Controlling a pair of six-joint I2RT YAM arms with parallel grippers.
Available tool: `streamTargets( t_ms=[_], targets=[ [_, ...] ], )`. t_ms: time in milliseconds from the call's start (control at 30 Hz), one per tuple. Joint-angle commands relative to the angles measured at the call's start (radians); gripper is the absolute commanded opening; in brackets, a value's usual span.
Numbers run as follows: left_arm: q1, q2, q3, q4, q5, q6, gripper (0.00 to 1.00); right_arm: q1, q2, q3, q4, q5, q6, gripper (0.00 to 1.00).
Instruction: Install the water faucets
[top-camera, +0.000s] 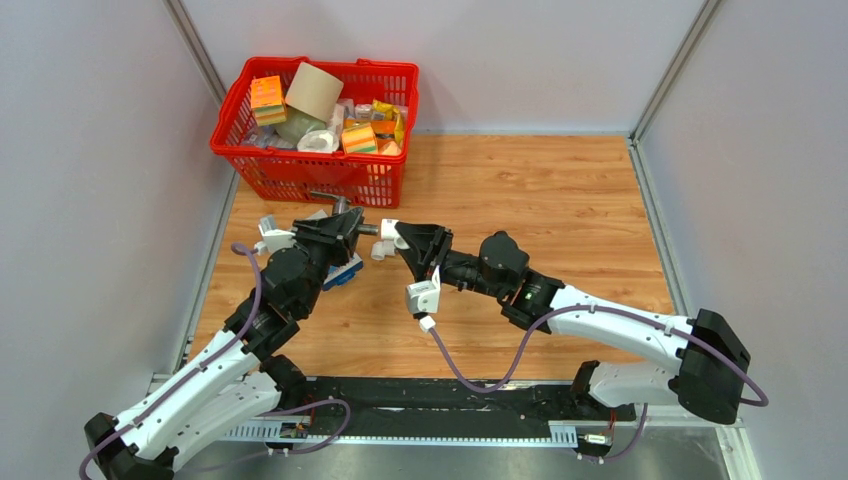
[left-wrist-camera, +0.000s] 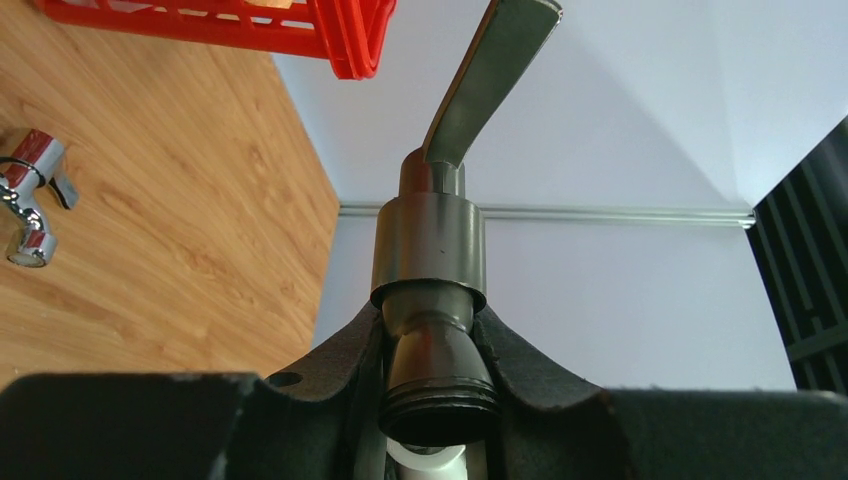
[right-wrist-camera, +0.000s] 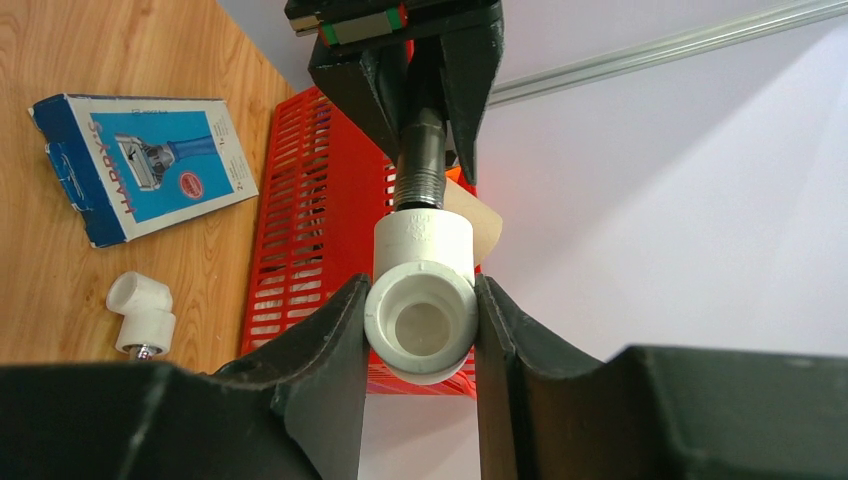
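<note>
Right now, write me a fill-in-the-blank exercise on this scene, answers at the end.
The left gripper is shut on the dark grey faucet, near the ____ basket.
The right gripper is shut on a ____ elbow fitting.
The chrome faucet lies loose on the ____ table.
Missing words: red; white; wooden.

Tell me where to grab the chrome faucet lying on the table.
Probably best to take the chrome faucet by its thick middle body, jaws coming straight down: it lies on its side on the wooden table, leaving top and flanks free.
</note>
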Motion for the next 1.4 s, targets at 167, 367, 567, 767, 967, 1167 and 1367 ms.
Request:
streamTargets(
  t_ms=[167, 367, 567, 767, 967, 1167, 1367],
  targets=[
    [-0.025, 0.01, 0.041, 0.065, -0.051, -0.004, 0.0, 0.004, 0.023, 0.006, 0.13, -0.028, 0.001, 0.0],
    [-0.031, 0.019, 0.038, 0.086, -0.057, -0.016, 0.0, 0.006, 0.037, 0.009, 0.135, -0.036, -0.004, 0.0],
    [-0.033, 0.014, 0.038, 0.1, -0.062, -0.027, 0.0, 0.006, 0.038, 0.012, 0.1, -0.046, 0.0, 0.0],
    [-0.033, 0.019, 0.041, 0.109, -0.054, -0.029, 0.0, 0.015, 0.048, 0.013, 0.119, -0.039, -0.011, 0.0],
    [-0.033, 0.021, 0.038, 0.115, -0.047, -0.039, 0.0, 0.024, 0.058, 0.032, 0.097, -0.045, -0.026, 0.0],
    [-0.033, 0.022, 0.046, 0.108, -0.046, -0.042, 0.0, 0.034, 0.075, 0.033, 0.097, -0.026, -0.062, 0.0],
    [-0.033, 0.027, 0.04, 0.138, -0.031, -0.046, 0.0, 0.037, 0.077, 0.052, 0.095, -0.052, -0.027, 0.0]
  ],
)
